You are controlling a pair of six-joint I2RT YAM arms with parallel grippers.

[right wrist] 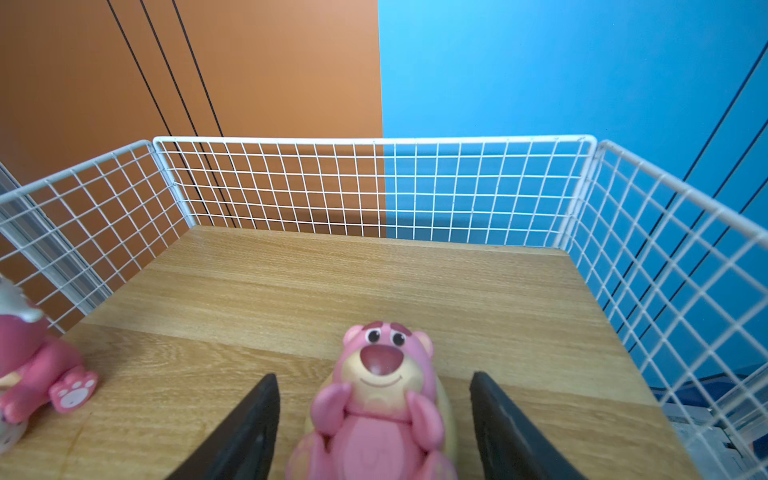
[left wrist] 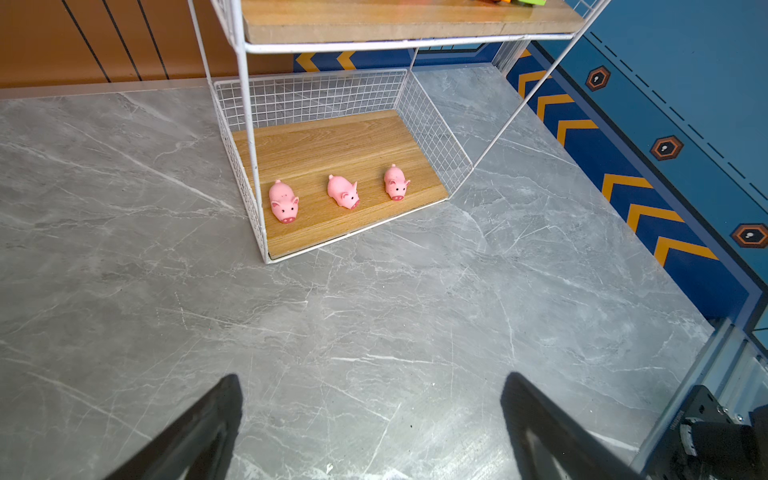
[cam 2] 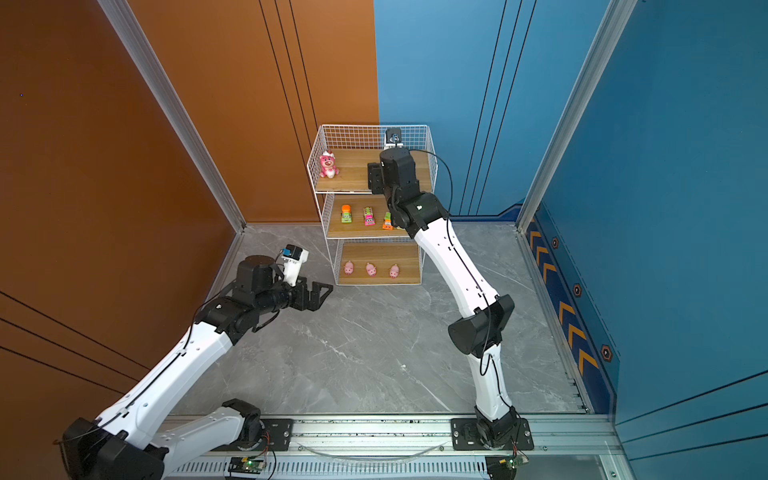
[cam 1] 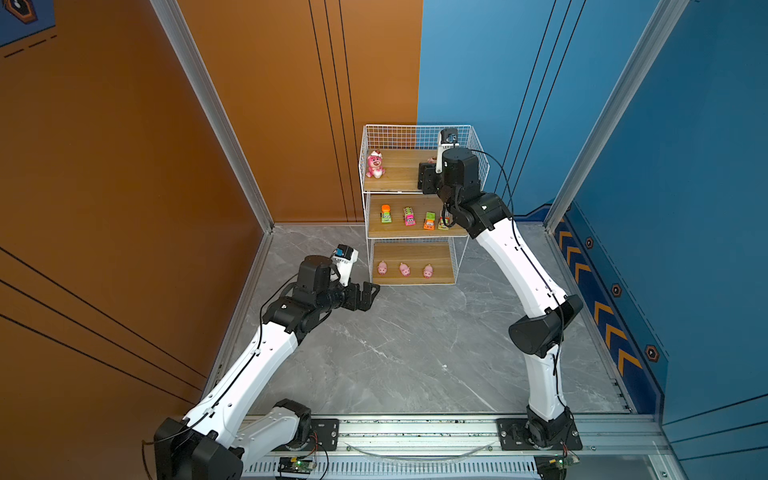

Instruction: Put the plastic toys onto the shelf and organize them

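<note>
Right fingers (right wrist: 249, 424) spread astride pink bear (right wrist: 378, 395), on top shelf (right wrist: 374, 140); left fingers (left wrist: 199, 428) wide

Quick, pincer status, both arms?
Left pincer: open, empty.
Right pincer: open, straddling the bear, with a gap on each side.

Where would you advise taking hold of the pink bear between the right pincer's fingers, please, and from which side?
I'd take the pink bear by its rounded flanks below the head, coming from the shelf's open front, where the right pincer is aligned. Its sides face the open fingers, and mesh closes the back and sides.
</note>
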